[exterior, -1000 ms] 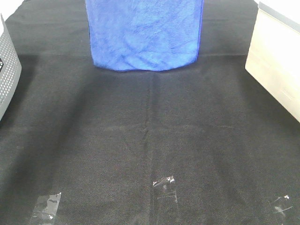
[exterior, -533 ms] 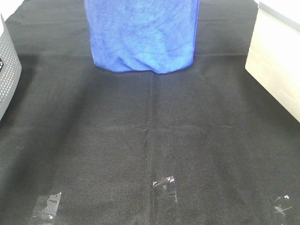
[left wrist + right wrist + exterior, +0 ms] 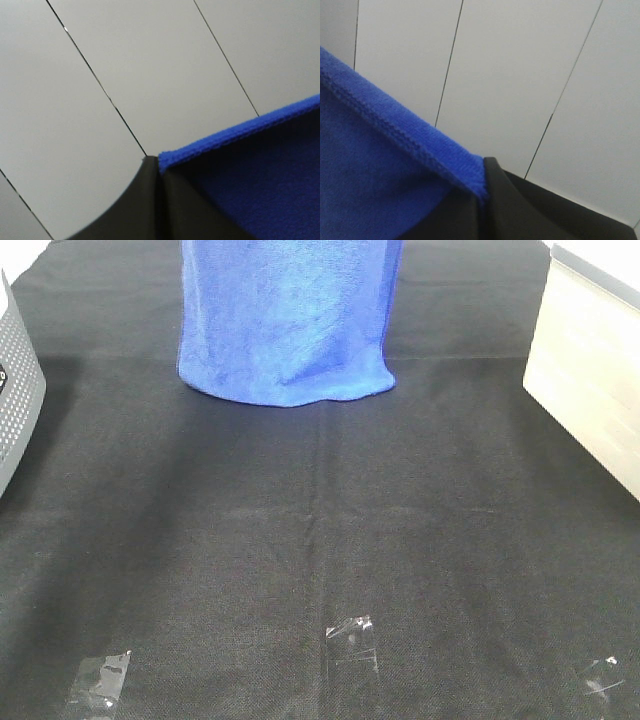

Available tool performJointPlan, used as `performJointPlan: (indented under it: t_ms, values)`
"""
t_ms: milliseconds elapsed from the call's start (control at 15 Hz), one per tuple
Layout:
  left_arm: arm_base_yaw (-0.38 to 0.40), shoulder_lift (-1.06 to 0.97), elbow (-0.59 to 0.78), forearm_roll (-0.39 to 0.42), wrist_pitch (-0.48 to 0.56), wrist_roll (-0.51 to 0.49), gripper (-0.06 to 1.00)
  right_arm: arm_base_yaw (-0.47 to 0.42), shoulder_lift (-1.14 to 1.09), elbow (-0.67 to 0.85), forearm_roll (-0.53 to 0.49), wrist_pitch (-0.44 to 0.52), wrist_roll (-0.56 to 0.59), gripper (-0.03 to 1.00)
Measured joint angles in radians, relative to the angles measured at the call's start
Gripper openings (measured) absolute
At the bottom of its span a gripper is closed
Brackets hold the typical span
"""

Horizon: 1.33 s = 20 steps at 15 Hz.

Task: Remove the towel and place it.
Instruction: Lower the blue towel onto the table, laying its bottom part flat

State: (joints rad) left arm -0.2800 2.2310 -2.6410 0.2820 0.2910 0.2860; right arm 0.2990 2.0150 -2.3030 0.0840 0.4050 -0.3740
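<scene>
The bright blue towel hangs upright at the back middle of the table, and its top runs out of the exterior high view. Its lower edge sits at or just above the black table cloth; contact cannot be told. Neither gripper shows in that view. In the left wrist view my left gripper is shut on one stitched corner of the towel. In the right wrist view my right gripper pinches another stitched corner of the towel, with pale wall panels behind.
A grey perforated basket stands at the left edge. A cream box stands at the right edge. Bits of clear tape lie on the cloth near the front.
The hanging towel has shifted to the left and its lower edge has come a little lower and nearer the front. It also looks narrower than before.
</scene>
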Motion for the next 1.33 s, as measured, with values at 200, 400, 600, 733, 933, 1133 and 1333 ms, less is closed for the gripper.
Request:
performJointPlan:
  t_ms: [200,400,600,733,933,1133,1333]
  values:
    - [-0.026,-0.096,-0.001,-0.052,0.357,0.032,0.00,0.001,-0.082,0.000,0.032,0.239,0.000,0.00]
    - [-0.029,-0.161,-0.001,-0.152,0.614,0.048,0.00,0.001,-0.153,0.000,0.053,0.463,0.000,0.00]
    - [-0.029,-0.210,-0.002,-0.231,0.870,0.049,0.00,0.001,-0.212,0.000,0.090,0.671,0.008,0.00]
    - [-0.029,-0.212,-0.001,-0.267,0.917,-0.014,0.00,0.001,-0.226,0.000,0.131,0.786,0.027,0.00]
    - [-0.019,-0.240,0.119,-0.339,0.921,-0.084,0.00,0.000,-0.256,0.062,0.157,0.815,0.081,0.00]
    - [-0.019,-0.319,0.295,-0.371,0.926,-0.104,0.00,0.000,-0.314,0.170,0.175,0.815,0.098,0.00]
    - [-0.019,-0.487,0.562,-0.389,0.927,-0.113,0.00,0.000,-0.400,0.342,0.249,0.816,0.103,0.00]
